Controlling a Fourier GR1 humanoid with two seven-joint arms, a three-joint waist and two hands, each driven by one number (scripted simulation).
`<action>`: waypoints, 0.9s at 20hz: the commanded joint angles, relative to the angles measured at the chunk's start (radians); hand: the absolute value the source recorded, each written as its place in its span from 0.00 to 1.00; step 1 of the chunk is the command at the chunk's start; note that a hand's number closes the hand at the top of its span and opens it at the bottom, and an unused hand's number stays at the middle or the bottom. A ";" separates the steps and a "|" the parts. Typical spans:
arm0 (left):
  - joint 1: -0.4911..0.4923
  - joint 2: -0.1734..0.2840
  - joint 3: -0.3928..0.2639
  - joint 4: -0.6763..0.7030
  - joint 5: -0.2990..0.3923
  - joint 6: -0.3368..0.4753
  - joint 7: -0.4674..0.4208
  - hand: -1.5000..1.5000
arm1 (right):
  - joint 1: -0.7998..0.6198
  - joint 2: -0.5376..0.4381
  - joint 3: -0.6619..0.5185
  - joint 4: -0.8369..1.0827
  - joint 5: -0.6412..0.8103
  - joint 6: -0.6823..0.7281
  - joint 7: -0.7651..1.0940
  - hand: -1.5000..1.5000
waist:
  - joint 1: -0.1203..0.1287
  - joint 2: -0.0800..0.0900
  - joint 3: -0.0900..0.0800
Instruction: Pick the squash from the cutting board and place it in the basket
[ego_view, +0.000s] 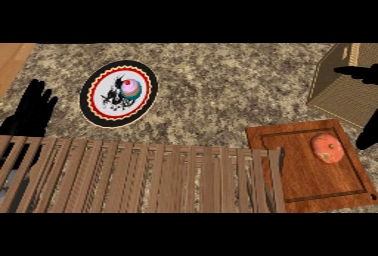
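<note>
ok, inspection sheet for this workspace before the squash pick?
Surface: speckled stone counter.
Job's things: squash lies on the cutting board; basket beyond the board, at the right edge.
Clutter: patterned plate at left; slatted wooden rack along the near edge.
Hands: left hand open, resting at left, fingers up; right hand open at the right edge, over the basket.
Cables: nothing seen.
Surroundings: wooden strip at far left.

Counter top (221, 85): speckled granite, beige and brown, filling most of view. Light wood strip (13, 57) at upper left edge. Slatted wooden rack (140, 175) across lower left, slats running near-vertical. 1 round patterned plate (118, 93) lies flat on the granite, upper left.
</note>
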 joint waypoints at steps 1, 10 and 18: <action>-0.033 0.122 -0.119 -0.042 -0.185 -0.096 -0.104 0.50 | 0.005 -0.006 0.003 0.015 -0.019 0.049 0.001 0.00 | -0.010 -0.005 0.017; -0.045 0.120 -0.122 -0.042 -0.180 -0.110 -0.089 0.50 | 0.059 0.058 0.086 0.066 0.046 0.055 0.012 0.00 | -0.002 -0.001 0.019; -0.049 0.104 -0.123 -0.032 -0.213 -0.081 -0.100 0.50 | 0.066 0.064 0.090 0.100 0.103 0.026 -0.029 0.00 | -0.007 0.000 0.020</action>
